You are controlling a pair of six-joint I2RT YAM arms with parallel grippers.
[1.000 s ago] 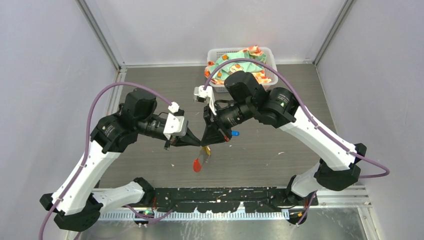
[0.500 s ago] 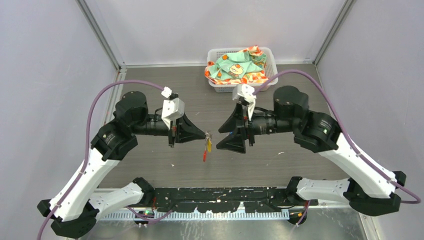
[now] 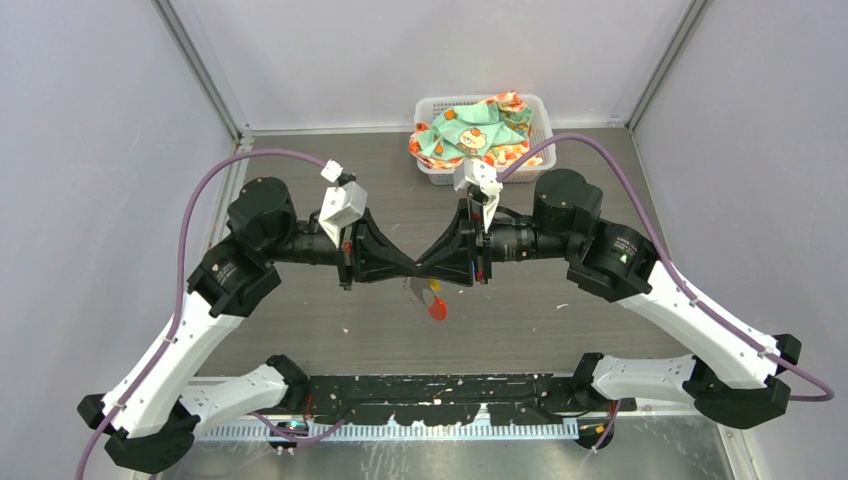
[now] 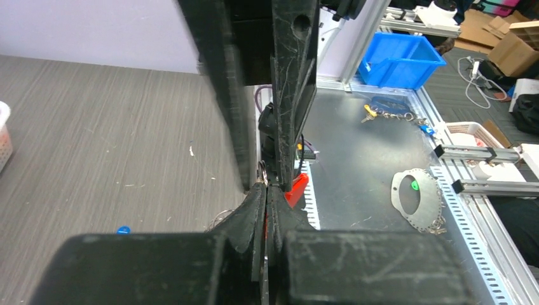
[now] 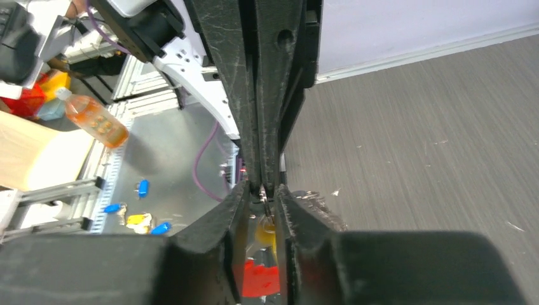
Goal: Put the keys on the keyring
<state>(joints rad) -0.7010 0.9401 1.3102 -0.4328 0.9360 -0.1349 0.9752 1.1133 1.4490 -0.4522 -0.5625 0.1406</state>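
My left gripper is shut on the keyring, pinching its thin metal ring at the fingertips. The red tag hangs below, and the yellow key hangs just above it. My right gripper meets the left one tip to tip. In the right wrist view its jaws stand a little apart on either side of the ring, with the yellow key and red tag showing through the gap. The blue key lies on the table, hidden under the right gripper in the top view.
A white basket holding patterned cloth stands at the back of the table. The black rail with both arm bases runs along the near edge. Grey walls close in the left and right sides.
The right gripper swung in from the right to meet the left fingertips, its jaws wider half a second ago and narrower now. The keyring's tags swung slightly right.
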